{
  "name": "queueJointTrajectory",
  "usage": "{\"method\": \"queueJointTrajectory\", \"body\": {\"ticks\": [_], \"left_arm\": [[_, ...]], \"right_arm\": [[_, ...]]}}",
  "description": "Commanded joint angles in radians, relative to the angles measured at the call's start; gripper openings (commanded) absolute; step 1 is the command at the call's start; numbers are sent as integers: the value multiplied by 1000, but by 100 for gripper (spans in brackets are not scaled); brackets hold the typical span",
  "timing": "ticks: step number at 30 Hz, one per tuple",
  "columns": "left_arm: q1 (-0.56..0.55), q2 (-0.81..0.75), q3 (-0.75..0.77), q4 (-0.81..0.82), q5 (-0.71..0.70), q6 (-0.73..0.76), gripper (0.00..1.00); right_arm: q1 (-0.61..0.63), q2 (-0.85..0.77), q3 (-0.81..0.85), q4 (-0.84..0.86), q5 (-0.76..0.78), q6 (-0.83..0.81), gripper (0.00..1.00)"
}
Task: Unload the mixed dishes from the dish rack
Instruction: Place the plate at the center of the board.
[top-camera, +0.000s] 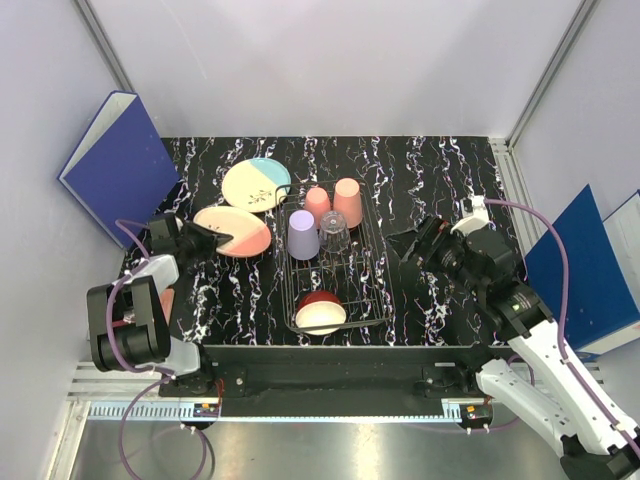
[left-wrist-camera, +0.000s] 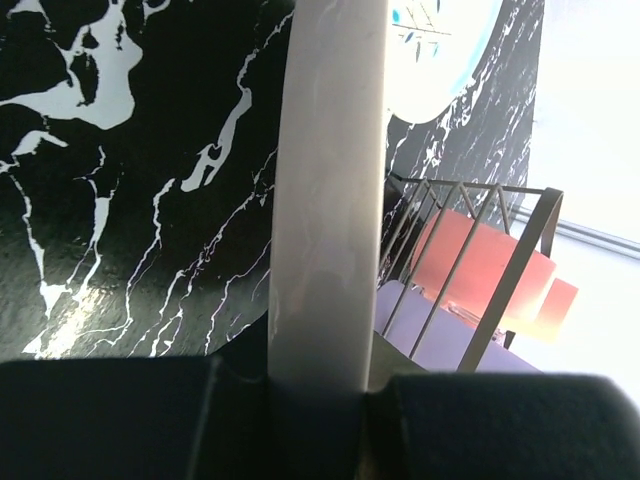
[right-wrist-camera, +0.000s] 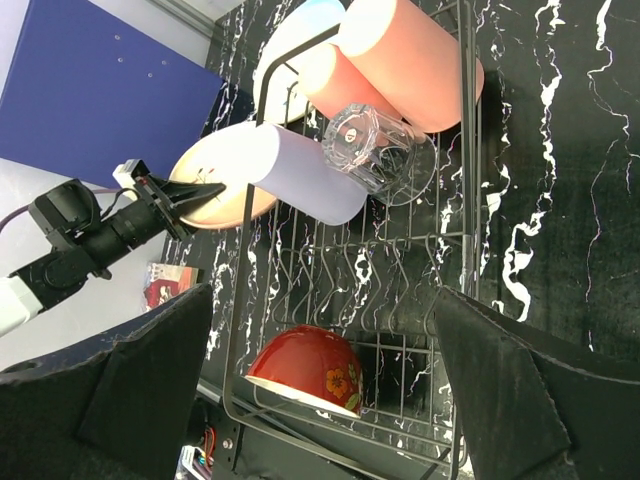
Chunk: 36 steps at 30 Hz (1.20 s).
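Observation:
The wire dish rack (top-camera: 365, 280) stands mid-table. In it are two salmon-pink cups (top-camera: 334, 203), a lavender cup (top-camera: 303, 236), a clear glass (top-camera: 336, 235) and a red bowl (top-camera: 320, 311) at the near end. A blue-and-cream plate (top-camera: 256, 183) lies on the table to the rack's far left. My left gripper (top-camera: 212, 238) is shut on the rim of a salmon-pink plate (top-camera: 235, 231), held tilted just left of the rack. Its edge (left-wrist-camera: 330, 200) runs between the jaws (left-wrist-camera: 325, 385). My right gripper (top-camera: 420, 245) is open and empty, right of the rack, facing the bowl (right-wrist-camera: 305, 370).
A blue binder (top-camera: 120, 160) leans on the left wall and another (top-camera: 590, 265) stands at the right. A small red card (right-wrist-camera: 165, 285) lies near the left arm. The marble table (top-camera: 440, 180) is bare right of the rack.

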Motion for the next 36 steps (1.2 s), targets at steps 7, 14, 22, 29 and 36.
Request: {"method": "queueJointTrajectory", "body": {"ticks": [7,14,22,29,36], "left_arm": [[-16,15,-103,-304,-79,77,35],[-14,-37,-134,-338,-80,88,47],[-16,-65,-137,-392,-92,108,70],[-16,-73,-105,-432,-91,122,91],[-16,-27,-31,-482,-102,134,95]], "right_arm": [[-1,-45,-14,15,-7,17,100],[0,-53,-30,15,-19,33,100],[-1,-69,-44,15,-24,49,100],[-1,-71,-54,12,-25,53,100],[-1,-56,-53,18,-27,50,100]]}}
